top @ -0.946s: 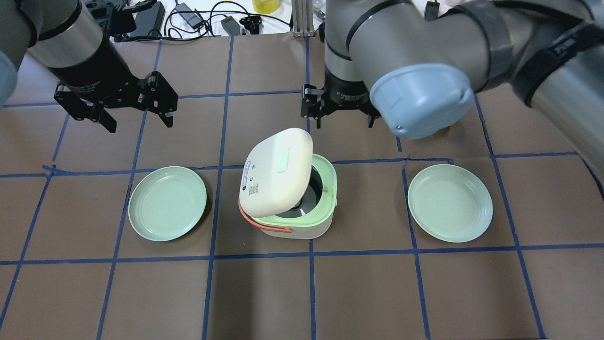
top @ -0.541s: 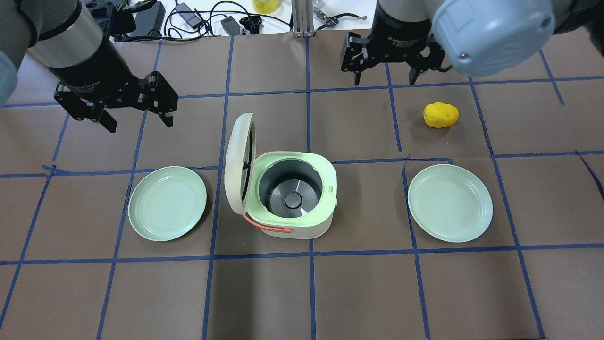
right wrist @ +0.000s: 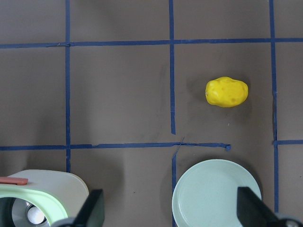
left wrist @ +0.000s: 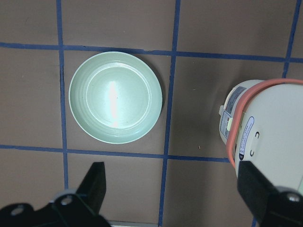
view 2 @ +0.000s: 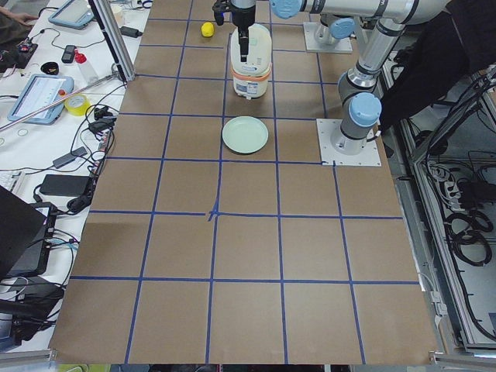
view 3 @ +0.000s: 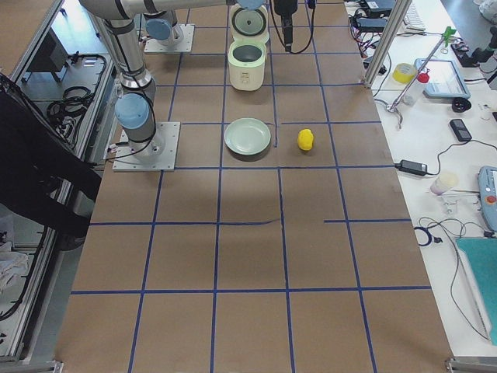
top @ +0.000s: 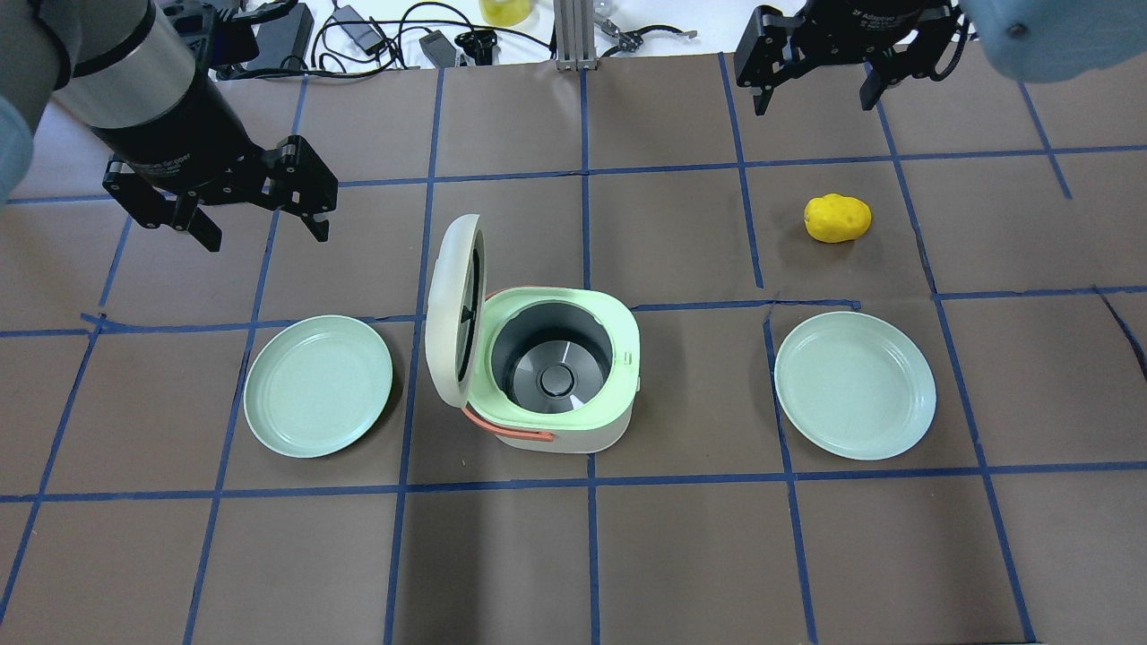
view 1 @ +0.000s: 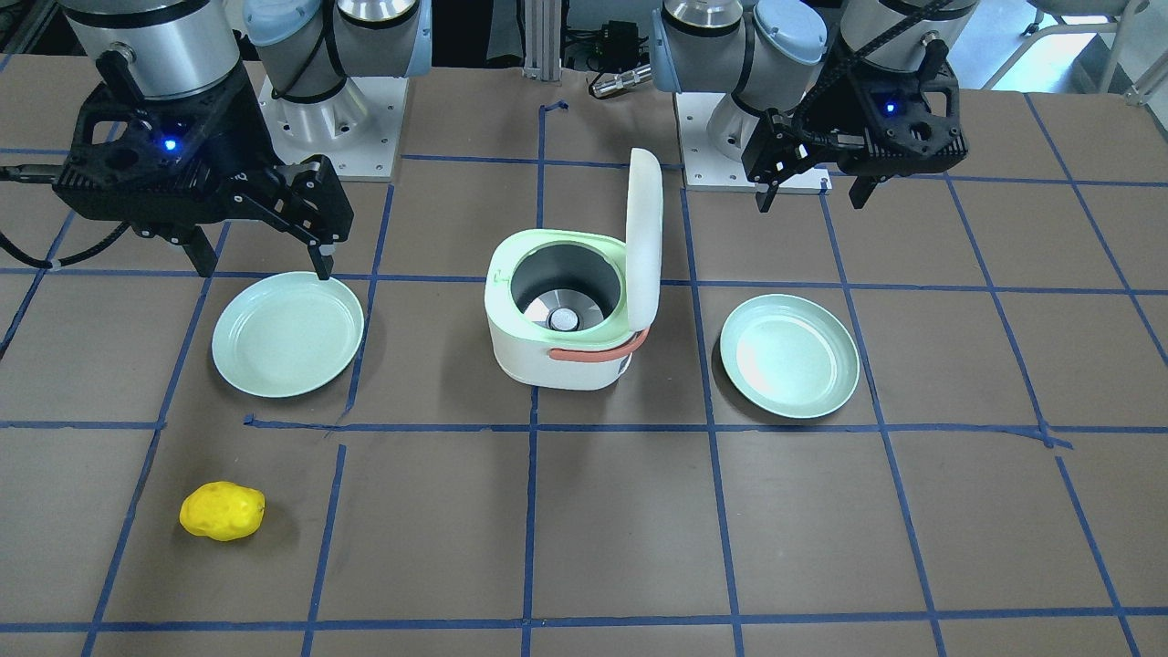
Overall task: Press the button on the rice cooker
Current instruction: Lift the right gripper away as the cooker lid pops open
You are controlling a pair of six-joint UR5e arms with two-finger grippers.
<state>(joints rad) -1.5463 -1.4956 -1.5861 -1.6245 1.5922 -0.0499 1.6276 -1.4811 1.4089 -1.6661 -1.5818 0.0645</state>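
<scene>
Brown paper crossed with blue tape covers the table [top: 681,555], and the cooker [view 1: 538,351] stands at its middle. Its lid [top: 445,305] stands upright on its hinge, baring the metal pot inside. The button belongs to the lid's outer face, which is turned toward the left pincer's side. Its outline cannot be made out in any view (the left wrist camera shows only plain white there, plus a printed label).

The left pincer [top: 264,237] hangs with its fingers spread wide and nothing between them. The cooker is off to its right and about as far from the robot, and one green plate [top: 318,385] lies almost under it. The right pincer [top: 815,106] is likewise spread and empty, up at the table's far side. The cooker is to its left and well nearer the robot. A yellow lump [top: 837,219] lies just beyond it, with a second plate [top: 855,385] nearer the robot.

With the lid open, the press looks done, so the step in hand is probably just standing clear. To do that well, keep both pincers high and well apart from the lid, since a brush against its edge could tip it shut. Any sideways move by the left pincer should go round the lid, not over it.
</scene>
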